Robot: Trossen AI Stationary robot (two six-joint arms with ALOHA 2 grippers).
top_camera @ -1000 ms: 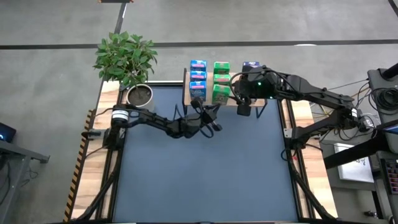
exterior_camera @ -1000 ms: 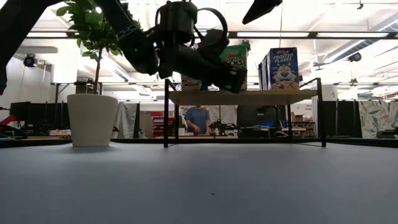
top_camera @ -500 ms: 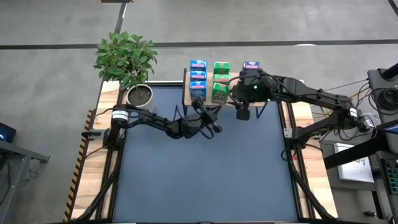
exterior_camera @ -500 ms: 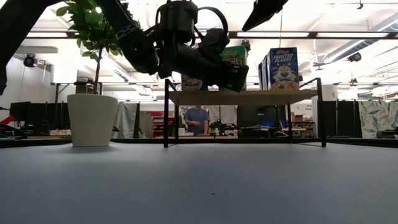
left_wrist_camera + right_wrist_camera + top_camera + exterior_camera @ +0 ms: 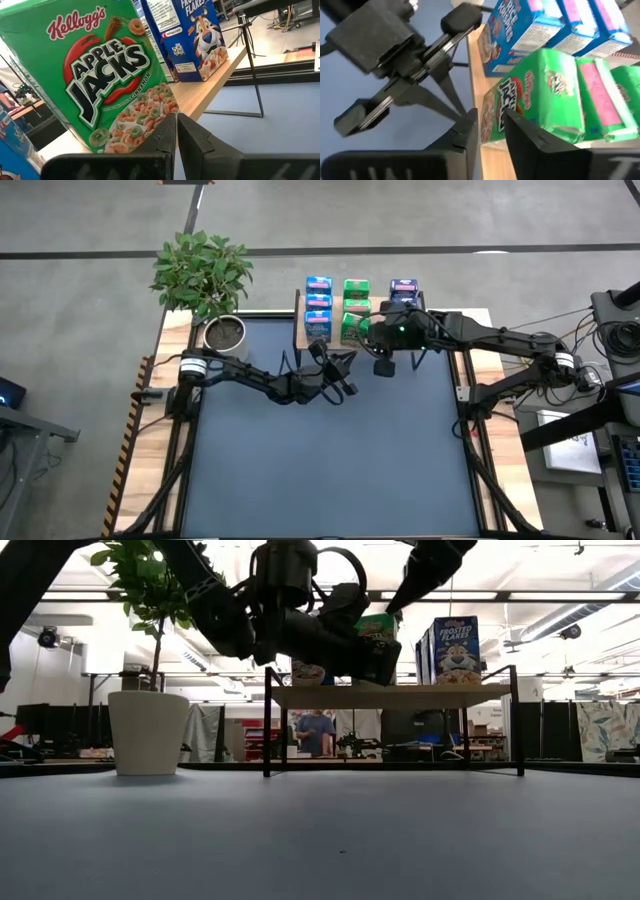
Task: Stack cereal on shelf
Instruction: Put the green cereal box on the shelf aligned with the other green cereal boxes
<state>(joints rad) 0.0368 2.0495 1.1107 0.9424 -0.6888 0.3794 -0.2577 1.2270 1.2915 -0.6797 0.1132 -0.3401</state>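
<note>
Your right gripper (image 5: 383,366) hangs at the shelf (image 5: 366,345) front, fingers slightly apart, empty; left gripper (image 5: 345,383) pressed together nearby. Green cereal box (image 5: 352,327) sits at edge — a bump could topple it.

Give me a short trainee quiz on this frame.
1. True or false: the left gripper holds something.
2. Colour of the middle cereal row on the shelf: A light blue, B green, C dark blue?
3. In the high view, what stands left of the shelf?
Key: 1 false; 2 B; 3 the plant.
</note>
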